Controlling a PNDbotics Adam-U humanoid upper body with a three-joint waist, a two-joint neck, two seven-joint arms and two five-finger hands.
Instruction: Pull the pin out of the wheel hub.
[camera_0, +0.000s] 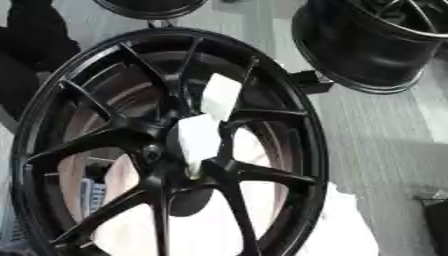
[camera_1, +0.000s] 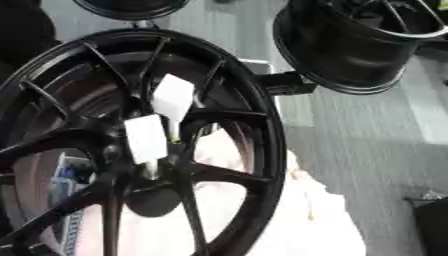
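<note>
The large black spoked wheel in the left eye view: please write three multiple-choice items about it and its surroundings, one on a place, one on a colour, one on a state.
1. Where is the second black wheel rim from the large black spoked wheel?
A. lower left
B. upper right
C. inside it

2. What colour are the two cube-shaped pieces near the hub?
A. white
B. red
C. green

3. How are the gaps between the spokes?
A. closed by a solid plate
B. filled with wire mesh
C. open

Key: 1 B, the second rim fills the upper right corner. 2 A, both pieces are plainly white against the black spokes. 3 C, pale white material shows through the gaps.
</note>
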